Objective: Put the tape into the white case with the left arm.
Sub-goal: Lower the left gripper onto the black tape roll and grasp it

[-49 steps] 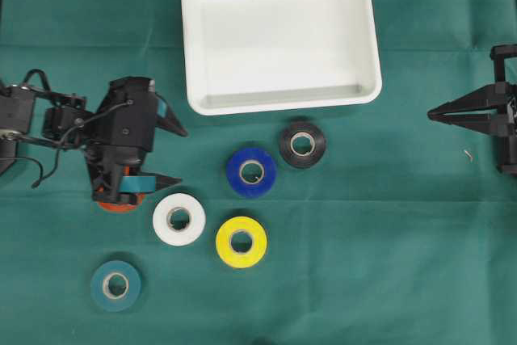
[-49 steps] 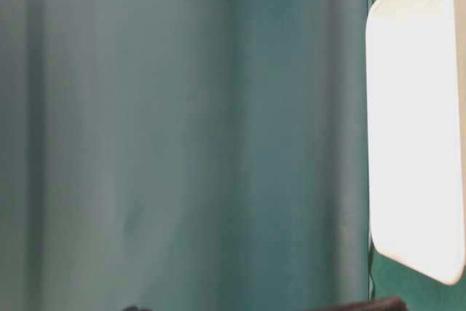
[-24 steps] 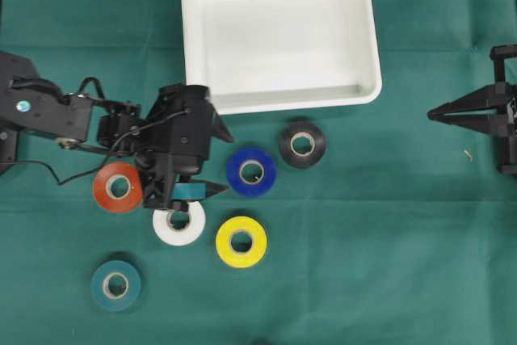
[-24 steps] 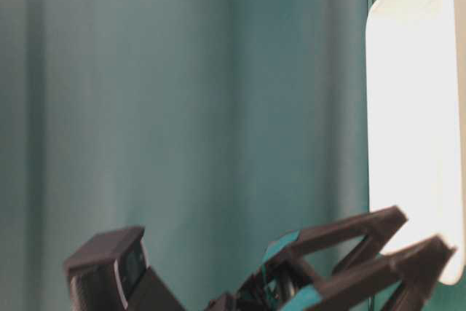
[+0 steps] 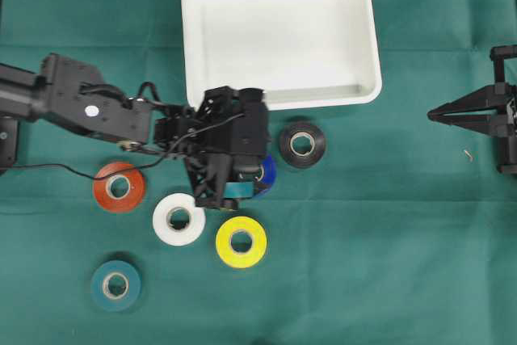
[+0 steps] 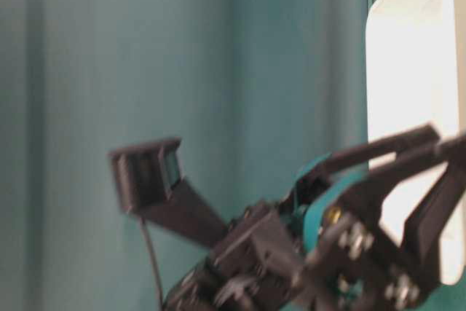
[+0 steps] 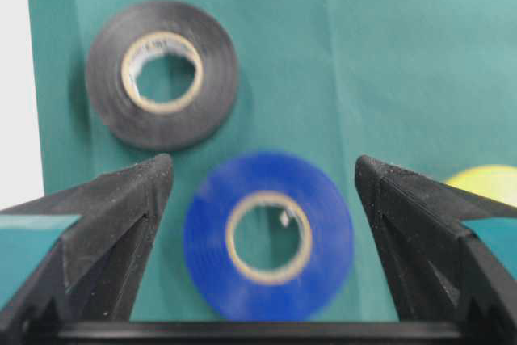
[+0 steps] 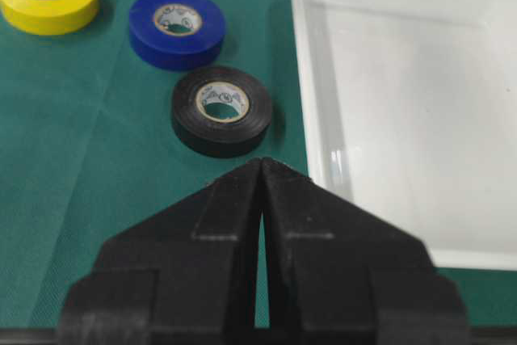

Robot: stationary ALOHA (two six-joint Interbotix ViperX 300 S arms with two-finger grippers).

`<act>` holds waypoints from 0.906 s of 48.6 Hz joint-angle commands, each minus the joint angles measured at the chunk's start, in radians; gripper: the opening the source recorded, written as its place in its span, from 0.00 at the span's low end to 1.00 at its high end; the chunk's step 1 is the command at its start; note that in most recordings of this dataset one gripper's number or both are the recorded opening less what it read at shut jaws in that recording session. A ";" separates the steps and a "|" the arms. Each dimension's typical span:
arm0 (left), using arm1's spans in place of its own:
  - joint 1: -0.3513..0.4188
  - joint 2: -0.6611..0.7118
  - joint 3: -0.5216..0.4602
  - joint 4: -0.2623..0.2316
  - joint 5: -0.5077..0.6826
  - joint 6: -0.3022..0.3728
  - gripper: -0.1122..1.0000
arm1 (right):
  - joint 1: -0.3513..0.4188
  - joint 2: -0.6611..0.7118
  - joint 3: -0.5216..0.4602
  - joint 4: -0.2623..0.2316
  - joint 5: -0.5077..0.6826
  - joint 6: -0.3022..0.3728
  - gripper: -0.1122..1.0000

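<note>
While the white case (image 5: 281, 36) lies empty, left claw (image 7: 262, 183) gapes over the blue tape (image 7: 268, 235); grasp, transfer pending.

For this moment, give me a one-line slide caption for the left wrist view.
Open left gripper straddles the blue tape roll on the green cloth, black roll beyond.

Rolls below the case, mid-frame

Six tape rolls (image 5: 178, 219) lay on the table (image 5: 388, 240) below the white case (image 5: 280, 36); nothing lay inside it.

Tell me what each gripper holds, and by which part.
Nothing. The left gripper stands open, fingers either side of the blue tape; the right gripper is shut, empty.
</note>
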 commanded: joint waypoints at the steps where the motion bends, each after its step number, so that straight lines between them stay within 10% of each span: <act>1: 0.006 0.008 -0.060 0.002 -0.003 0.000 0.96 | -0.002 0.006 -0.009 0.000 -0.009 0.002 0.02; 44: 0.021 0.253 -0.255 0.005 0.051 0.002 0.96 | -0.002 0.005 -0.005 0.000 -0.014 0.002 0.02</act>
